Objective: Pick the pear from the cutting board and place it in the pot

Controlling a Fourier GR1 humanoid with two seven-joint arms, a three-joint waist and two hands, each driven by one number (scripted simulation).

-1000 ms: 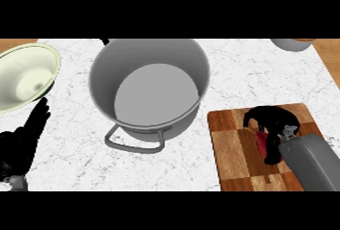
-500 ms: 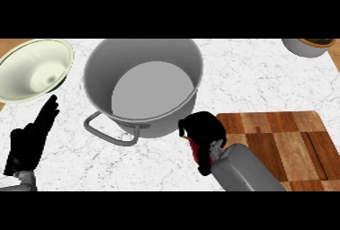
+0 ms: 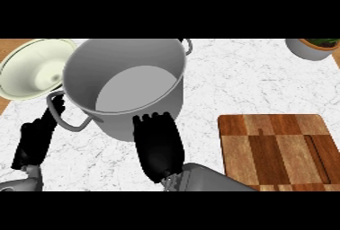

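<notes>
Grey pot (image 3: 126,58), wooden board (image 3: 279,148), one each, left robot hand (image 3: 33,143) relaxed, right robot hand (image 3: 159,148) unclear

Count: one pot (image 3: 169,101), one bowl (image 3: 30,74), one cutting board (image 3: 279,148), one potted plant (image 3: 312,47). Hands, two: left hand (image 3: 36,139), right hand (image 3: 158,143).

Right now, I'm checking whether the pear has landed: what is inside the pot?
Inside the pot only its bare pale floor shows, with no pear on it. Its near wall covers the floor's closest strip. The right hand sits outside the rim, its palm side hidden.
</notes>
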